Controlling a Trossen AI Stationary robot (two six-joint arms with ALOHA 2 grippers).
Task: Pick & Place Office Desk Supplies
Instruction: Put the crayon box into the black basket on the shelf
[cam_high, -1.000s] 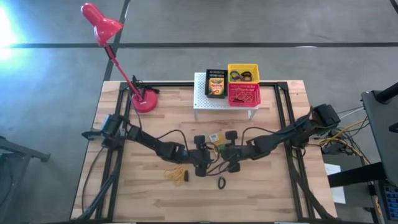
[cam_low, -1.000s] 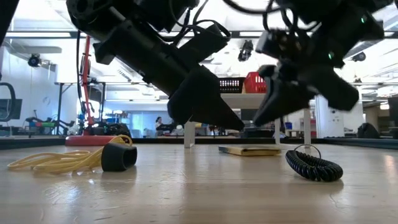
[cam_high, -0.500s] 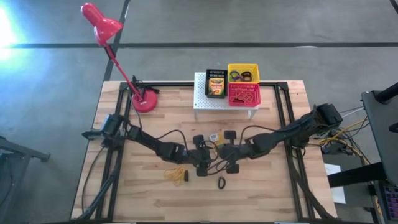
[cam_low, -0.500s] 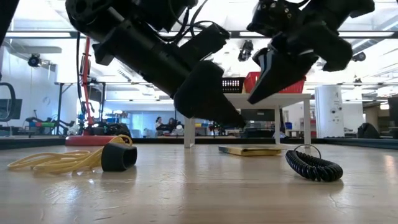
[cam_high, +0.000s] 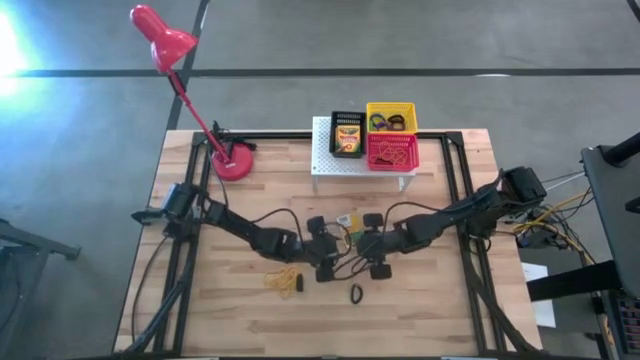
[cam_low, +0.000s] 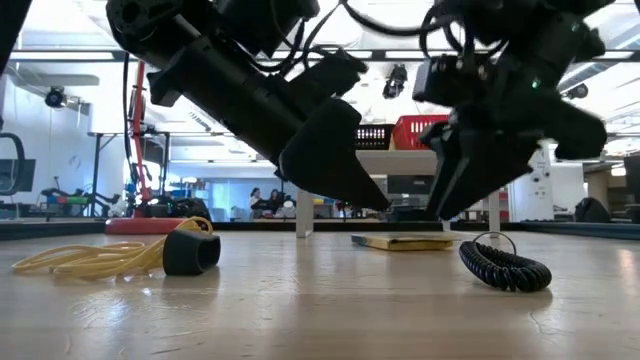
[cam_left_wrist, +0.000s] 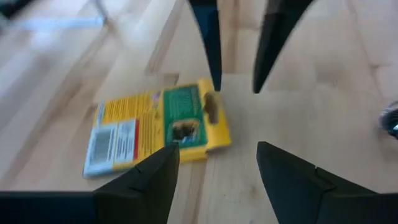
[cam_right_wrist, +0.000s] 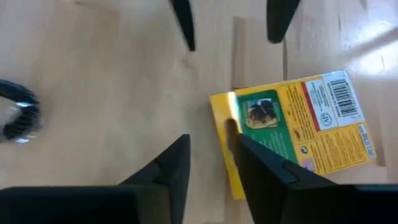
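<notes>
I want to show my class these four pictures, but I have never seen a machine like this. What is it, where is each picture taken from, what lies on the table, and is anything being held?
It is a robot with two dark arms at a wooden table. One picture looks straight down, one looks level across the tabletop, and two come from cameras on the arms' wrists.

In the overhead picture the left gripper and right gripper meet at the table's middle, over a flat yellow-and-green crayon box. Both are open and hold nothing.

Nearer the front lie a yellowish rubber-band tangle with a small black piece, and a black coiled ring.

At the back stand a red lamp and a white stand carrying three small baskets.
</notes>
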